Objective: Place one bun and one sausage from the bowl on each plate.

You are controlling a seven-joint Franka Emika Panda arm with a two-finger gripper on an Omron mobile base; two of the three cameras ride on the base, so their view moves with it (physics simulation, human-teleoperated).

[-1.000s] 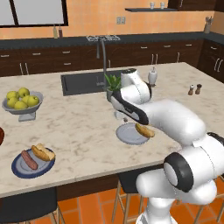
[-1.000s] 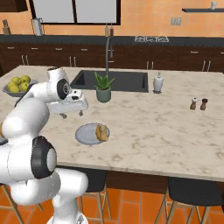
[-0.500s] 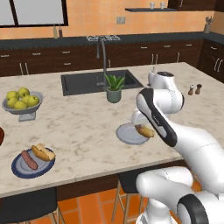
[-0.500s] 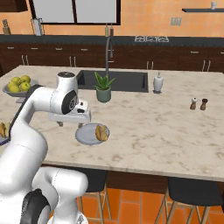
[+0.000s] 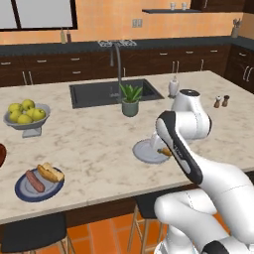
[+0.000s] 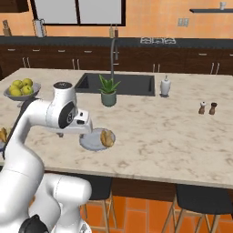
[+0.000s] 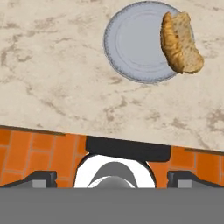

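— While the paler plate (image 7: 139, 43) sits near the front edge of the desk (image 5: 94, 144), what is on it?

— I see one bun (image 7: 180, 41) lying on its rim, partly over the edge of the plate. From the left base view the navy-rimmed plate (image 5: 38, 184) is well apart, toward the desk's near left corner, and it carries a bun (image 5: 50, 172) and a sausage (image 5: 33, 181) side by side.

— And the bowl?

— I get just a dark reddish sliver of the bowl (image 5: 2, 155) at the left border.

— The end effector?

— My end effector (image 7: 111, 178) hangs over the desk's front edge beside the paler plate. Its two tips stand wide apart with nothing between them.

— Anything further out?

— A grey pedestal bowl of apples (image 5: 26, 115), a potted plant (image 5: 130, 99) by the sink (image 5: 115, 92), and two shakers (image 6: 207, 108).
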